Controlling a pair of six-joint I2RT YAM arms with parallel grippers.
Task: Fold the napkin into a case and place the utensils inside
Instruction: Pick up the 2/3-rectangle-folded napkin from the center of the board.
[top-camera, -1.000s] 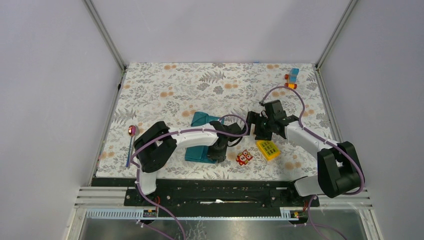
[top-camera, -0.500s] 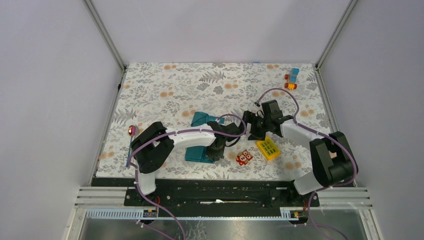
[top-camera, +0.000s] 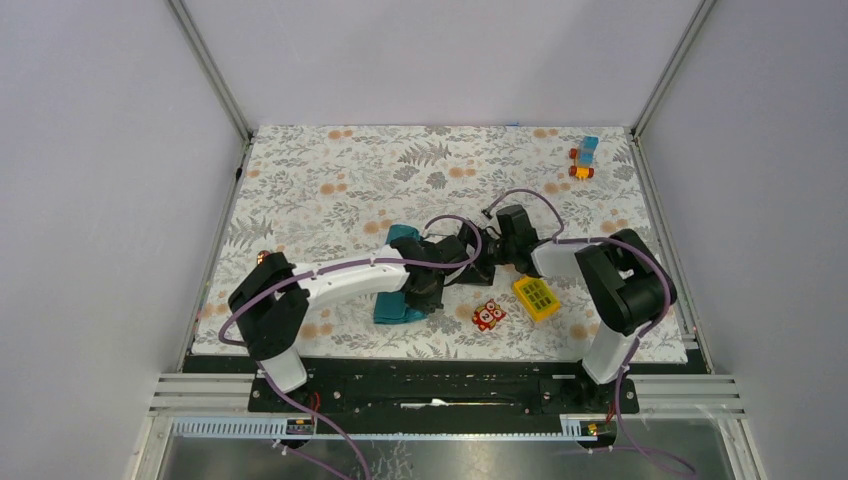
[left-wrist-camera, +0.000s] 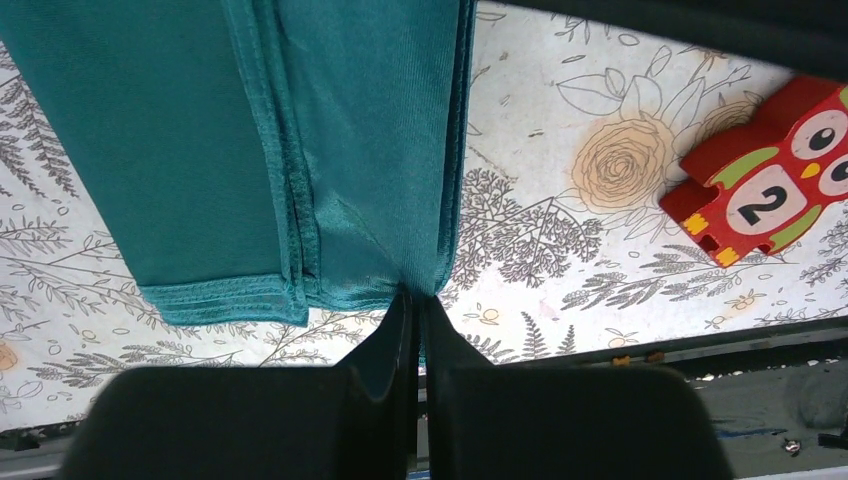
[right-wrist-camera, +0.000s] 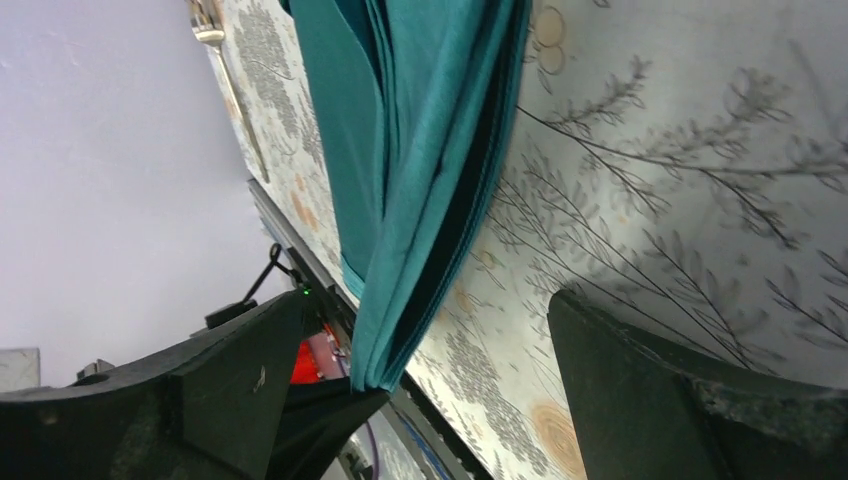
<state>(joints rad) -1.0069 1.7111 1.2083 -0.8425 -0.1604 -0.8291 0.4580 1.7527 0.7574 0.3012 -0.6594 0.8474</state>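
left gripper (left-wrist-camera: 415, 305) pinching the folded napkin (left-wrist-camera: 200, 150)
napkin lies mid table (top-camera: 330, 170), just left of the owl (top-camera: 488, 315); left gripper is clamped on its near edge, right gripper (right-wrist-camera: 430, 300) spread wide beside it.

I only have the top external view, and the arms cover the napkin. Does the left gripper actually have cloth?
Observer: Yes. In the left wrist view the left gripper is shut on a near corner of the napkin, jaws pinched together on the hem.
Operator: And the right one?
Observer: The right gripper is open. Its fingers stand wide apart with the napkin's folded edge between them, and I see no contact.
Operator: Is that edge a single layer?
Observer: No. The right wrist view shows several stacked layers along it, though I can't count them.
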